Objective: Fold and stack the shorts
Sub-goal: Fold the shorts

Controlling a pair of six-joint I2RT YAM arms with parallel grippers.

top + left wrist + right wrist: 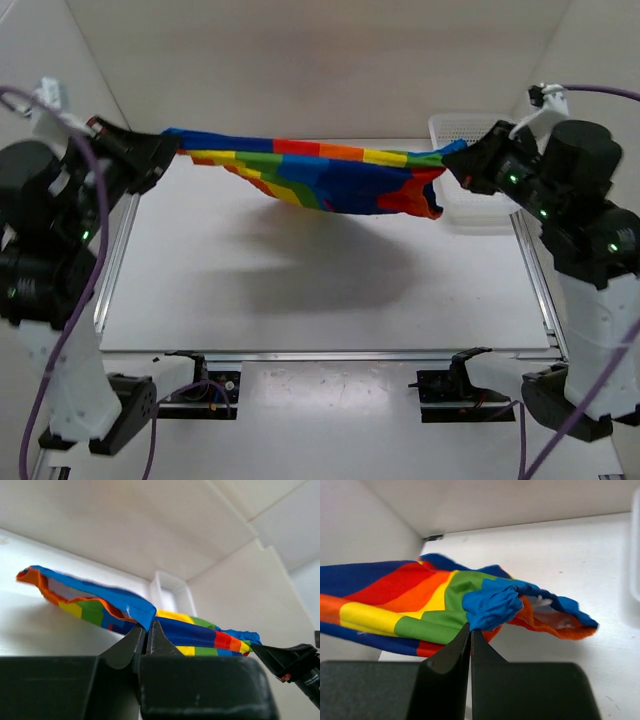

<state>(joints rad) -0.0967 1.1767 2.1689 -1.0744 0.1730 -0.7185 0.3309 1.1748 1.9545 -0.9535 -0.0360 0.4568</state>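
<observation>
The rainbow-striped shorts [320,175] hang stretched in the air above the table between my two grippers, sagging in the middle. My left gripper [172,148] is shut on the shorts' left end; in the left wrist view its jaws [148,627] pinch a blue edge of the cloth [125,602]. My right gripper [452,160] is shut on the right end; in the right wrist view it [470,629] pinches the bunched blue cloth [490,605], with the stripes spreading left.
A white mesh basket [462,215] stands on the table at the back right, under and behind my right gripper; it also shows in the left wrist view [172,592]. White walls enclose the table [300,290] on three sides.
</observation>
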